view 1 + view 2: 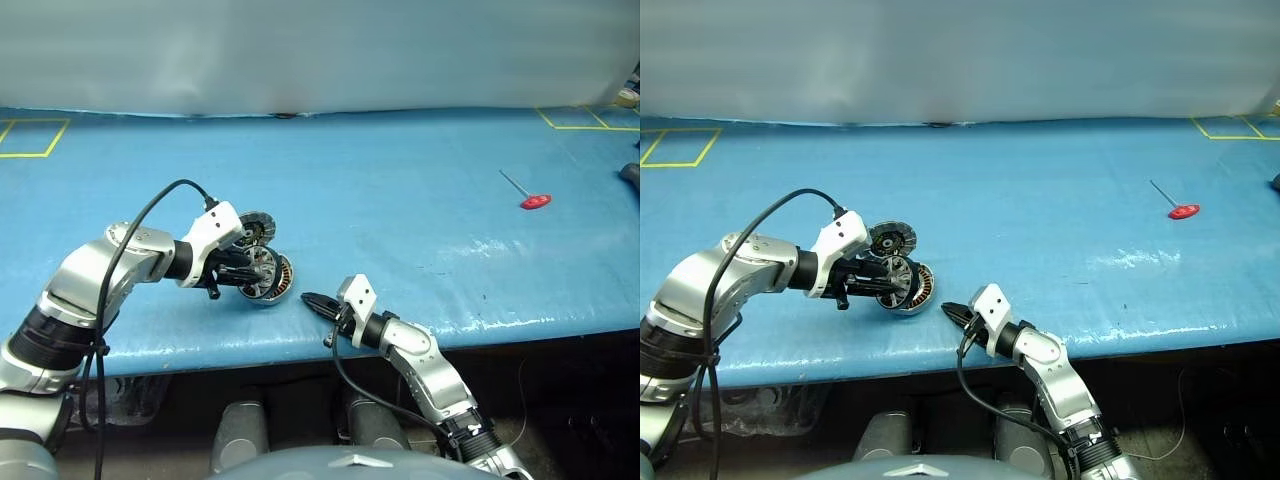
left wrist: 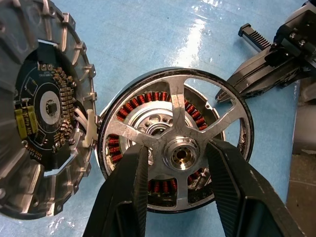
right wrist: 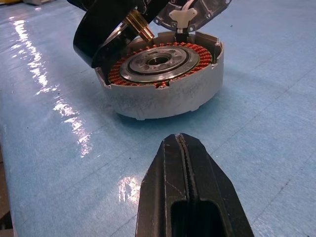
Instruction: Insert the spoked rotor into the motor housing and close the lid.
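The motor housing (image 3: pixel 168 94) sits on the blue table, its copper windings and metal hub exposed. Its lid (image 2: pixel 39 123) is swung open at the housing's far edge, showing a dark circuit board inside. My left gripper (image 1: pixel 250 270) is shut on the spoked rotor (image 2: pixel 182 113), with one finger on each side of the hub. The rotor (image 1: pixel 265 262) is tilted over the housing's left side, and its brass shaft points toward the housing's centre. My right gripper (image 1: pixel 310 300) is shut and empty. It lies low near the table's front edge, just right of the housing, pointing at it.
A red-handled tool (image 1: pixel 535 201) lies far off on the right of the table. Yellow tape squares (image 1: pixel 30 135) mark the back corners. The table's front edge (image 1: pixel 300 345) runs just below both grippers.
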